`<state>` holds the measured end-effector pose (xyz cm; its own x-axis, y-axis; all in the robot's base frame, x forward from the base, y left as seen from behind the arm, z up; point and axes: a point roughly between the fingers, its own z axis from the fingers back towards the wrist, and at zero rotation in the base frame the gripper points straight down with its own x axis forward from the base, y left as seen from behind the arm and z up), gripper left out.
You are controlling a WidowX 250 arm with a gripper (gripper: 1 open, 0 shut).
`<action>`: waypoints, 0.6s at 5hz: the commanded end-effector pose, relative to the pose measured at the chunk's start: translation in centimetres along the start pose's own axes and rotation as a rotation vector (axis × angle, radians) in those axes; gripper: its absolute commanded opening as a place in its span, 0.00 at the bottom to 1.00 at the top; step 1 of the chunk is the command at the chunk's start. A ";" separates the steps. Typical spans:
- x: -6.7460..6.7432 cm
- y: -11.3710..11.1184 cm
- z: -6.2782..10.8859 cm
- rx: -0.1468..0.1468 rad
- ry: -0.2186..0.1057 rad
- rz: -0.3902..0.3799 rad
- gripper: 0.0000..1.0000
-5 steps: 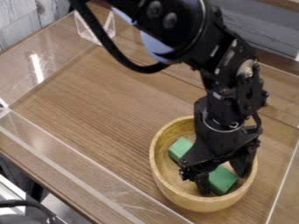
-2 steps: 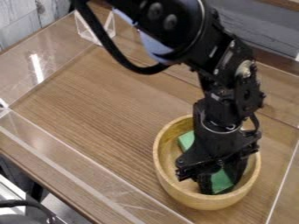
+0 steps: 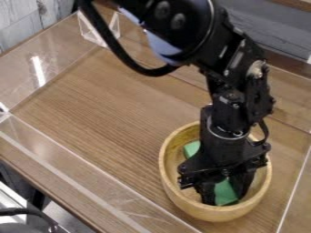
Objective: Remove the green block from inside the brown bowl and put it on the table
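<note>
The black arm reaches down from the top of the view, and its pincer points straight down into the bowl. The bowl sits at the near right of the table, and the pincer hangs right over its middle, its fingers down below the rim.

Inside the bowl there is green. One patch of green shows up and to the left of the pincer, against the far inner wall, partly hidden by the wrist. The block sits right between the fingertips, low in the bowl, its green face showing between the two black fingers. The fingers stand on either side of it and look closed against it, so the pincer reads as gripping the block, though the actual contact points are hard to make out at this size. Whether the two green patches are one piece or two, I cannot tell; the pincer body covers the space between them.

The block is in the bowl, not on the table. The bowl's light wooden rim shows all around the pincer except where the arm crosses it at the back. A clear wall runs along the table edge to the left of the pincer, well apart from the bowl.
</note>
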<state>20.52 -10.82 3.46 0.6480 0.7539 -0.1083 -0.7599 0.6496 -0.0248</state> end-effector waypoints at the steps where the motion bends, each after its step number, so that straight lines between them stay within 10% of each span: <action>1: 0.2 -0.8 1.0 -0.021 0.002 -0.026 0.00; 3: 0.0 -0.4 1.0 0.008 0.023 -0.079 0.00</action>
<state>19.90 -10.79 3.64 0.7037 0.6959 -0.1432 -0.7021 0.7120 0.0104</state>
